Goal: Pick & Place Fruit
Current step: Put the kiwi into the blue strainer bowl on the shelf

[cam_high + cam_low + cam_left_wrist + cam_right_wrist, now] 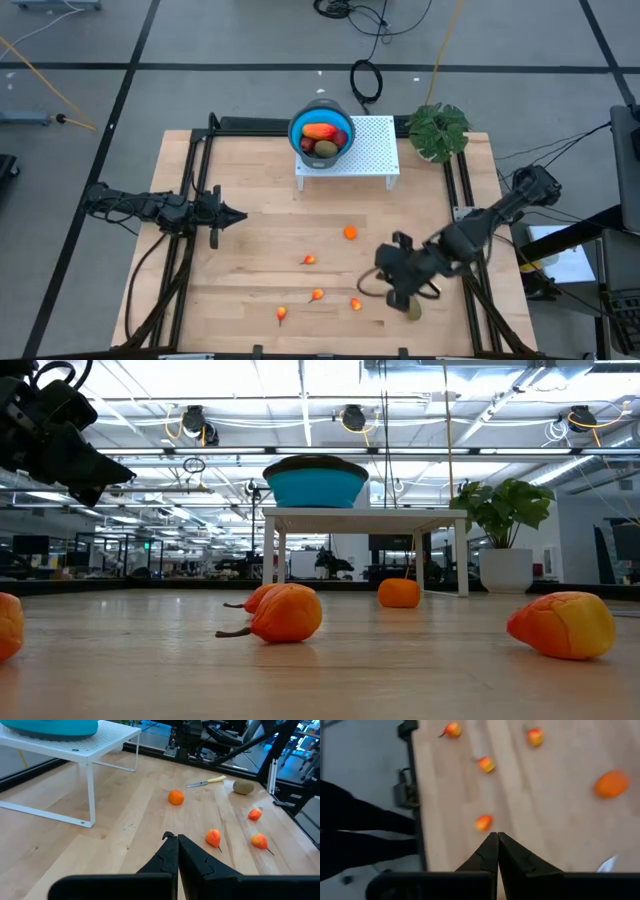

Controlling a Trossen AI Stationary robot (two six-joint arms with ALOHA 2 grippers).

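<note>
A blue bowl on a white stand holds a red-yellow piece, a brown-green oval and a dark red ball. An orange ball and several small orange-red bits lie on the table. A second brown-green oval lies near the front right, and also shows in the left wrist view. My right gripper is shut and empty above the table, just left of that oval. My left gripper is shut and empty at the table's left, pointing right.
A pale-handled knife lies by the oval, under my right arm. A potted plant stands at the far right corner. Dark frame rails run along the table's left and right sides.
</note>
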